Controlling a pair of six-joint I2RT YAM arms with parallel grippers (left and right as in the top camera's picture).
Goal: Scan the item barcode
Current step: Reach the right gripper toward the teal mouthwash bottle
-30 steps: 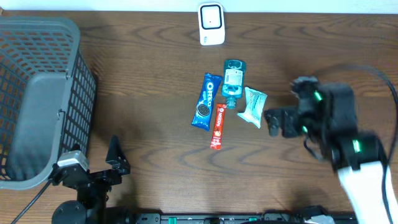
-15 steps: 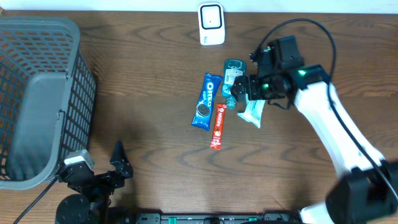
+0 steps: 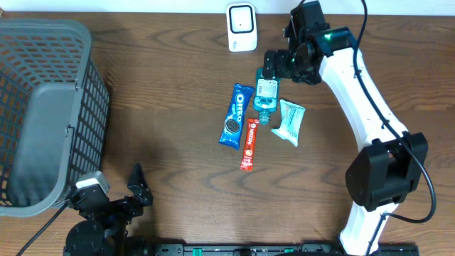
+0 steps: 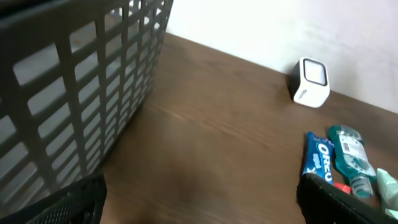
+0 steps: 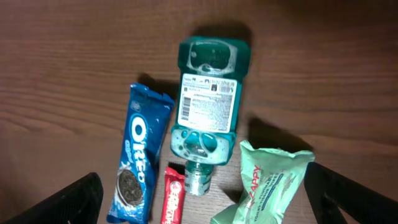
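Nearby, the left gripper [image 3: 139, 183] sits wide open and empty at the table's front edge. Mid-table, the teal bottle [image 5: 208, 102] lies label-up between the Oreo pack [image 5: 138, 165] and the green packet [image 5: 264, 183]. The right gripper [image 3: 276, 65] hangs over the bottle's far end, spread wide and empty, near the white scanner [image 3: 242, 27].

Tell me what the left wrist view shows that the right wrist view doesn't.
Only the left wrist view shows the grey basket and the white scanner standing by the wall. Only the right wrist view gives a close look down on the red stick pack and the green packet, which the left view cuts to slivers at best. Both show the Oreo pack, the teal bottle beside it and the wooden table.
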